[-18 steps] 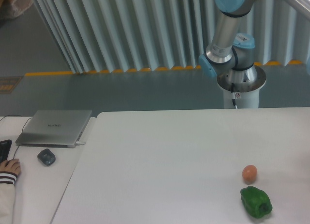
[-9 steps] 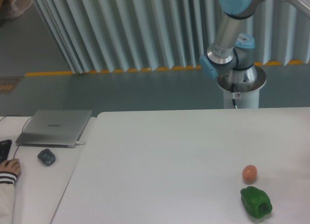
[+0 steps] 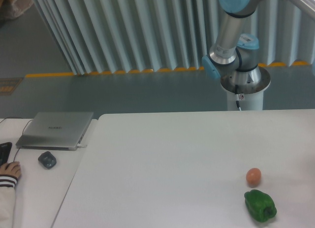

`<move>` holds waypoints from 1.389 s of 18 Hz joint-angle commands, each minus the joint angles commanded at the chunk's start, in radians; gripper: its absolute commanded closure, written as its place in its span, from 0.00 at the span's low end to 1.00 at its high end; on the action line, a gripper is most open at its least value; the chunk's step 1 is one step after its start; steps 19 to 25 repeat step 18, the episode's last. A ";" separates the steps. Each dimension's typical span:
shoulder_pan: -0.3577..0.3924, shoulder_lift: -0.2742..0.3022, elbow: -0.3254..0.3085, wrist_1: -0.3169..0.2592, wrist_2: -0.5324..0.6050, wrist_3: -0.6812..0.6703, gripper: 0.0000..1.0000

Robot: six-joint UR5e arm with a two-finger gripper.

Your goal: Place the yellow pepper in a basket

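The yellow pepper is out of view, and so is any basket. Only the arm's base and lower joints (image 3: 231,50) show, at the back right behind the table; the arm runs up and out of the frame at the top right. The gripper itself is not in view. On the white table (image 3: 172,154) lie a green bell pepper (image 3: 260,206) near the front right and a small orange-pink egg-like ball (image 3: 253,176) just behind it.
A closed grey laptop (image 3: 55,129) and a dark mouse (image 3: 47,159) sit on the left table. A person's hand (image 3: 10,170) in a striped cuff rests at the far left edge, next to a keyboard corner.
The arm's lower segment swayed slightly between frames. The objects on the table have not moved.
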 joint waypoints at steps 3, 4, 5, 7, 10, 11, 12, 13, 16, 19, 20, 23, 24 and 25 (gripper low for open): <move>-0.049 0.043 -0.002 -0.113 -0.026 0.000 0.00; -0.072 0.054 -0.002 -0.135 -0.026 -0.002 0.00; -0.102 0.063 -0.003 -0.166 -0.025 -0.005 0.00; -0.136 0.066 -0.008 -0.184 -0.023 -0.021 0.00; -0.175 0.095 -0.034 -0.178 -0.011 -0.032 0.00; -0.182 0.106 -0.044 -0.178 0.000 -0.032 0.00; -0.189 0.115 -0.054 -0.177 0.012 -0.020 0.00; -0.199 0.118 -0.055 -0.177 0.020 -0.021 0.00; -0.236 0.118 -0.061 -0.181 0.023 -0.029 0.00; -0.245 0.118 -0.064 -0.180 0.043 -0.031 0.00; -0.245 0.118 -0.064 -0.180 0.043 -0.031 0.00; -0.245 0.118 -0.064 -0.180 0.043 -0.031 0.00; -0.245 0.118 -0.064 -0.180 0.043 -0.031 0.00; -0.245 0.118 -0.064 -0.180 0.043 -0.031 0.00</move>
